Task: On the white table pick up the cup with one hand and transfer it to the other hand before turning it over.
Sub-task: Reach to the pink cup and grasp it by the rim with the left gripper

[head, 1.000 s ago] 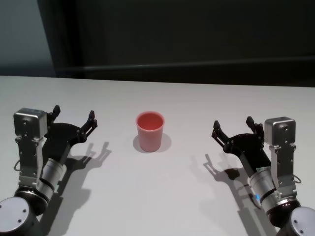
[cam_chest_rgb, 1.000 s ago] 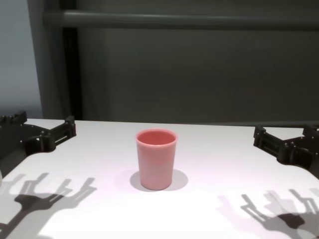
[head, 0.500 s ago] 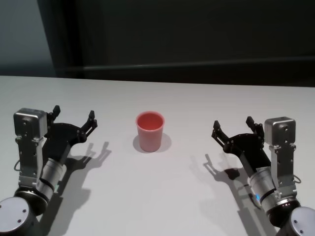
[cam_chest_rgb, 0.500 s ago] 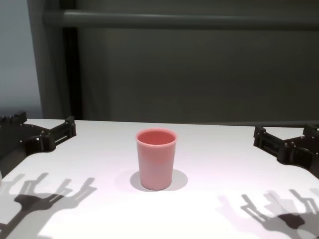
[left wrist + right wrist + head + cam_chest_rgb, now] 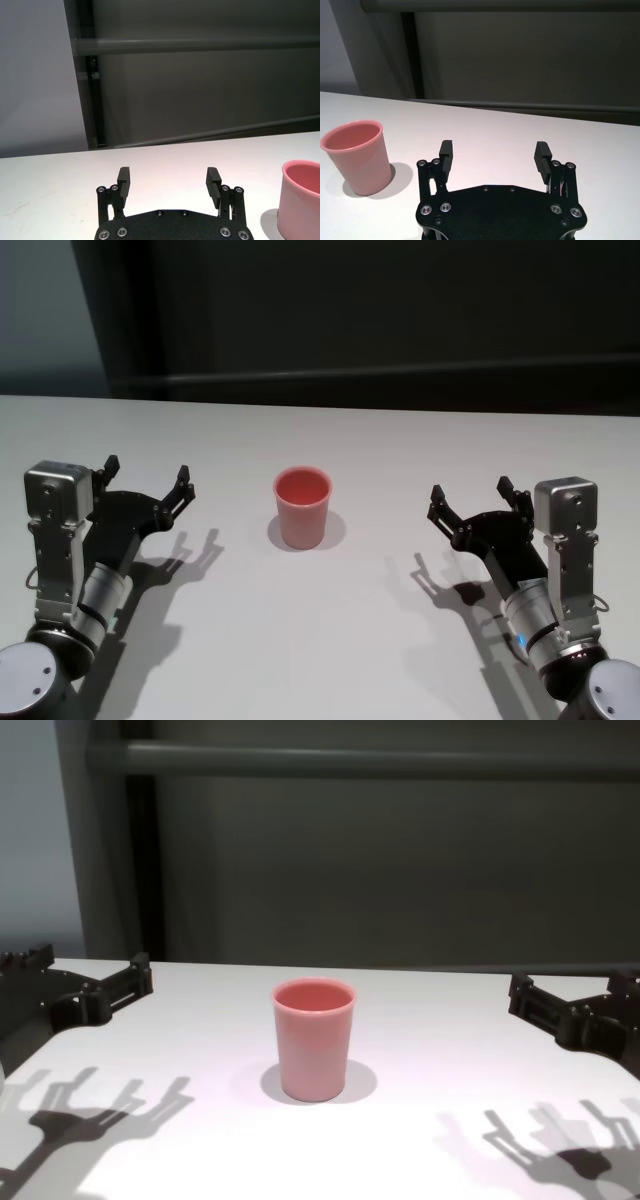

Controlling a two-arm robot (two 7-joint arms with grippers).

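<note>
A: Status check. Where is the cup (image 5: 302,507)?

B: Upright, mouth up, standing alone near the middle of the white tabletop (image 5: 330,640), between the two arms and well apart from both. Nothing touches it.

A: Pincers?

B: Left pincer (image 5: 145,483) hangs over the tabletop on the robot's left, fingers spread wide, nothing between them. Right pincer (image 5: 470,504) mirrors it on the right, also spread wide and empty. Both wrist views show a bare gap between the ribbed black pads, with the cup off to one side.

A: So which step is this?

B: My reading: the very start. No pickup yet, so the handover and the flip are both still ahead.

A: What does the next move call for?

B: One arm has to swing inward and line its open fingers up either side of the cup wall, then close. Judging by the taper, a grip placed low on the wall leaves the upper part free for the other pincer to take at the handover.

A: Materials?

B: Cup: plain pink plastic, smooth, no handle, round rim, narrowing to the base. Probably light and a bit slick, so a squeeze off-centre could tip or skate it. Tabletop: flat, matte white, with sharp shadows of both pincers. Dark wall panel behind with a horizontal rail (image 5: 380,760).
</note>
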